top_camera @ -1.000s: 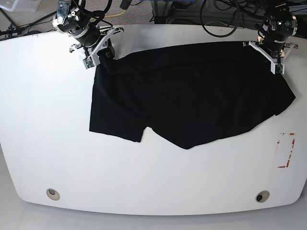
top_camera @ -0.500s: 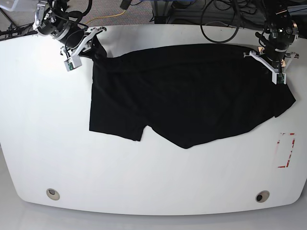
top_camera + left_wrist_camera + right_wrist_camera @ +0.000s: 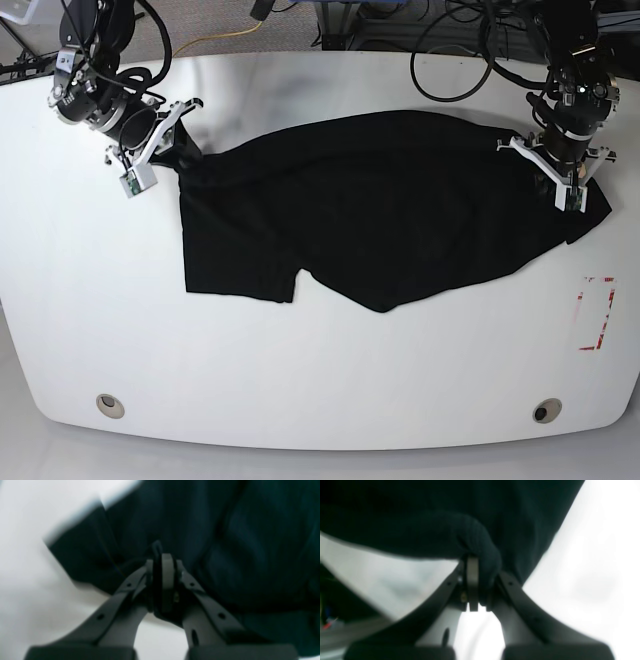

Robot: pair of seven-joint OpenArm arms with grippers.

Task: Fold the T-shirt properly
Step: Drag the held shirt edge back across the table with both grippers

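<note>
From where I'm standing, this looks like a robotics lab or similar test space: two mechanical arms (image 3: 575, 100) with exposed joints reach over a smooth white tabletop (image 3: 300, 380), and loose cables (image 3: 450, 95) loop around them (quite a tangle, really). Round metallic fittings (image 3: 110, 406) sit in the tabletop's near corners.

We see 1 T-shirt (image 3: 350, 220) of matt black cloth, soft-looking and creased. Beneath it, the bench (image 3: 250, 370) is smooth and white. Near its 2 front corners sit 2 round discs, the left disc (image 3: 110, 406) and right disc (image 3: 547, 410), both metallic-looking with a slight shine.
</note>
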